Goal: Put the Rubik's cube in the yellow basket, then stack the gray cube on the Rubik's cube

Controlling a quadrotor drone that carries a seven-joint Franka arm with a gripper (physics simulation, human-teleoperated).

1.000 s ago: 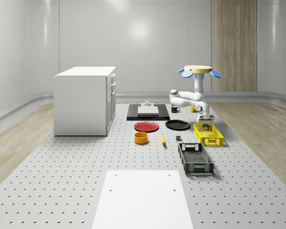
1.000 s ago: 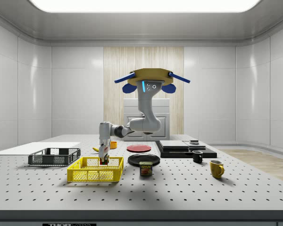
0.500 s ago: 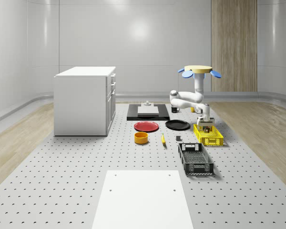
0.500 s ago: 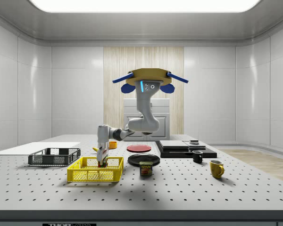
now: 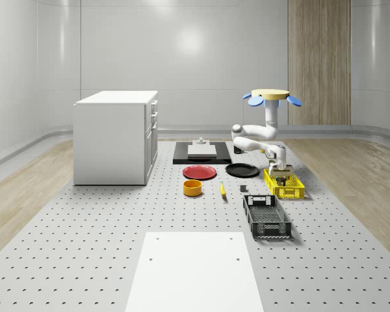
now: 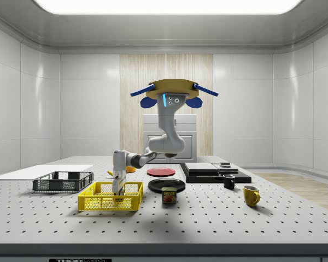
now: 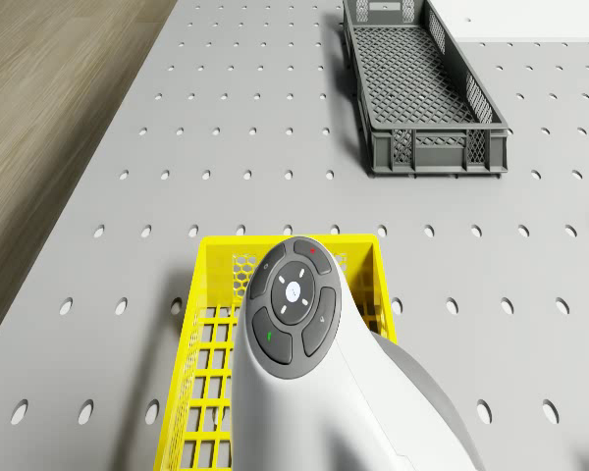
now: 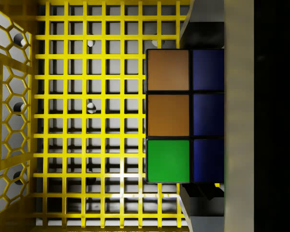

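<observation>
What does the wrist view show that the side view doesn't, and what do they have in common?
The wrist view shows the Rubik's cube up close, with brown, green and blue squares, just above the yellow basket's mesh floor. The side view shows the drone hovering above the table, its arm bent down so the gripper is inside the basket, plus a gray crate, a can and two mugs. Both share the yellow basket.

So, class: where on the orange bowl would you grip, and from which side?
Pinch the orange bowl by its rim, coming straight down from above: it sits upright and open, and its round body looks too wide to span.
</observation>
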